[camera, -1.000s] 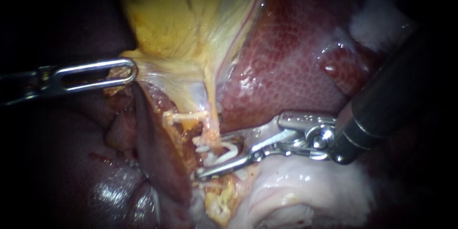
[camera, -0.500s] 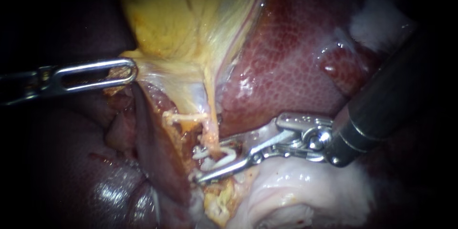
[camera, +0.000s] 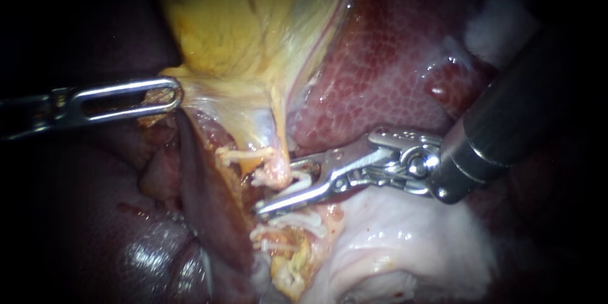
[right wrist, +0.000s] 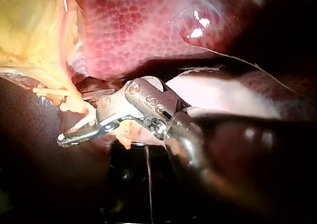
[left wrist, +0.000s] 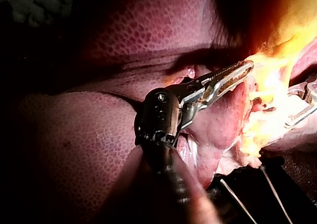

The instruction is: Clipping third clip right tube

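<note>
The yellow gallbladder [camera: 247, 19] narrows downward into a thin pale tube [camera: 277, 172], the right tube. My right instrument [camera: 275, 187] reaches in from the right with its jaws open, one on each side of this tube. A white clip [camera: 303, 180] lies in the gap between the jaws. White clips [camera: 294, 221] sit on the tube just below the lower jaw. In the right wrist view the same jaws [right wrist: 74, 117] straddle the tube [right wrist: 74, 105]. My left instrument [camera: 161, 96] is shut on the gallbladder's lower edge and holds it leftward; in the left wrist view its jaws [left wrist: 233, 75] pinch the same tissue.
Dark red liver [camera: 380, 69] lies behind and right of the tube, with another lobe [camera: 114, 215] at lower left. Pale whitish tissue [camera: 405, 247] bulges under the right instrument's shaft. A short yellow stump [camera: 244, 155] juts out left of the tube.
My right instrument's open jaws have slid up the tube toward the gallbladder, so the clips on the tube now lie below the lower jaw. The left instrument has not moved.
</note>
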Available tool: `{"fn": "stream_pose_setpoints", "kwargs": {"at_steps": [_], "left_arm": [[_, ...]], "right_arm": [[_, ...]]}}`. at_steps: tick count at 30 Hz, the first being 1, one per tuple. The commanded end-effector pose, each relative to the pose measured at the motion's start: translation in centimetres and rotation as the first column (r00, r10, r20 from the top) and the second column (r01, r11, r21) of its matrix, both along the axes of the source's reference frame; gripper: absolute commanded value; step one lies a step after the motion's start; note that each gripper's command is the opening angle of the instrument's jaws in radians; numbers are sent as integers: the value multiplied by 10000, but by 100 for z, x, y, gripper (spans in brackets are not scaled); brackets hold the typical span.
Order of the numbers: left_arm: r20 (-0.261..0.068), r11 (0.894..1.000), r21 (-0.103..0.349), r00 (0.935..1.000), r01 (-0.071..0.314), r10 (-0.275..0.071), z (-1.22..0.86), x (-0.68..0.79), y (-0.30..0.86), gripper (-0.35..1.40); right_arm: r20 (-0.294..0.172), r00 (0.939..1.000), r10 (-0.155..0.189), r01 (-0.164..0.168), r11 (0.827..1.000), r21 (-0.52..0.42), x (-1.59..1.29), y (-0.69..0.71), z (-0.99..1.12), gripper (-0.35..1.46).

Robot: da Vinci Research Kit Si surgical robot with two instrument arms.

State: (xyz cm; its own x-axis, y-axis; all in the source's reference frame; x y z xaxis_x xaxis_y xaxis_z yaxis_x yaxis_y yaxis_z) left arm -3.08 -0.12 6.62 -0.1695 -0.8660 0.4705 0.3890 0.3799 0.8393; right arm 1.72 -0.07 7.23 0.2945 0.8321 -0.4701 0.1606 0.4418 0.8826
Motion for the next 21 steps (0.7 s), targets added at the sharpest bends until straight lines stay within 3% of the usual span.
{"fn": "stream_pose_setpoints", "kwargs": {"at_steps": [1,3,8,21], "left_arm": [[-2,10000,0,10000,3,-3,0,0,0,-35],[-2,10000,0,10000,3,-3,0,0,0,-35],[-4,10000,0,10000,6,-6,-1,0,0,-35],[-4,10000,2,10000,7,-7,-1,0,0,-35]], "right_arm": [[282,9995,-121,123,9999,-93,-2,1,1,-34],[787,9965,-277,298,9992,-251,-5,3,6,-35],[832,9962,-273,291,9994,-198,-9,1,19,-35],[830,9962,-273,290,9994,-191,-9,1,17,-35]]}}
